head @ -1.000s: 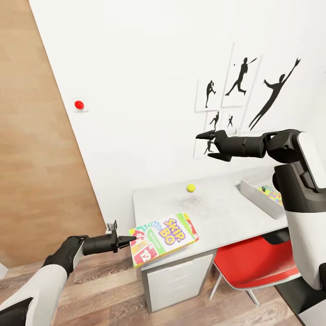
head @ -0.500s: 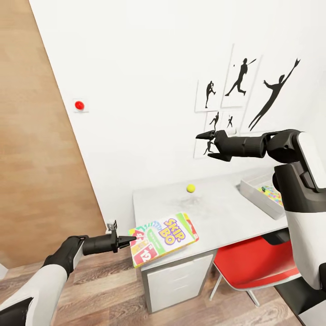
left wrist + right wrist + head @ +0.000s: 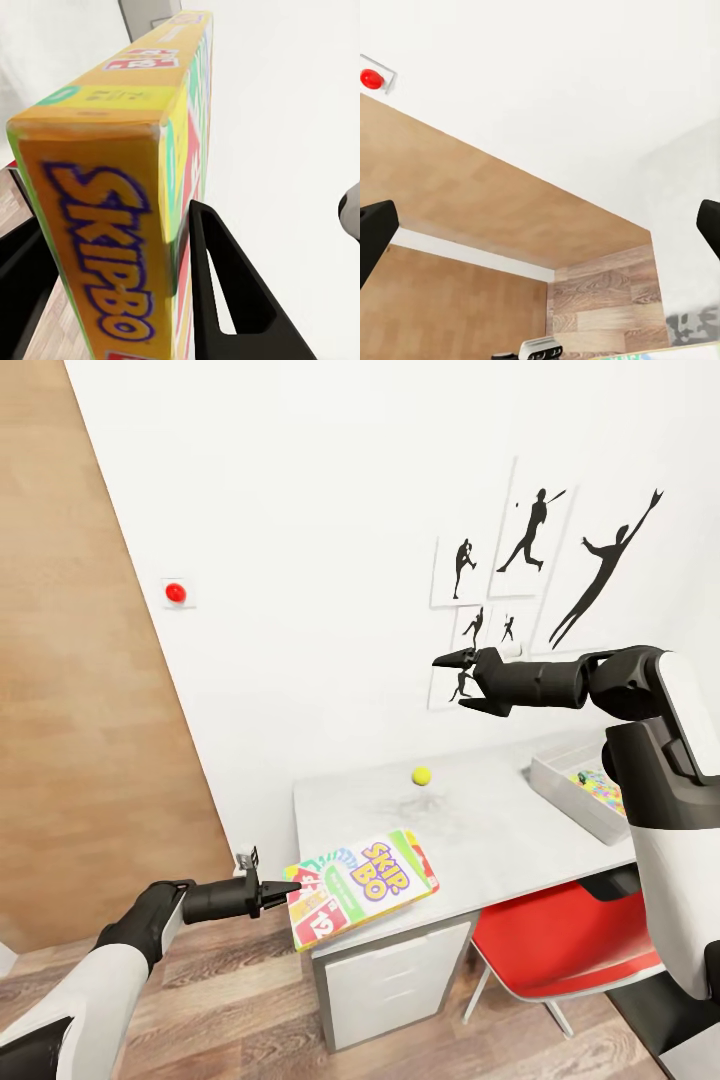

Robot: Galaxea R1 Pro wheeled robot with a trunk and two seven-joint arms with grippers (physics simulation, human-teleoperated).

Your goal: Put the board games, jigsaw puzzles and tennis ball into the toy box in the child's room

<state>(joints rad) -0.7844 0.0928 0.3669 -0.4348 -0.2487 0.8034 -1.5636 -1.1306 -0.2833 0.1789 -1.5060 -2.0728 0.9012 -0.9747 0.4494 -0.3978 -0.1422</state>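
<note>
SKIP-BO box (image 3: pixel 362 887): held in the left gripper, above the near left corner of the long desk top (image 3: pixel 480 830).
Small ball (image 3: pixel 422 775): behind the box.
Shallow tray (image 3: pixel 575 792): far right on the desk.
Chair (image 3: pixel 565 938): under the desk.

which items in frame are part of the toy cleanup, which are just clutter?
Job: card game box held in left tool; tennis ball; tray with puzzle mat inside; desk.
Clutter: red chair; wall silhouettes; red wall button.
</note>
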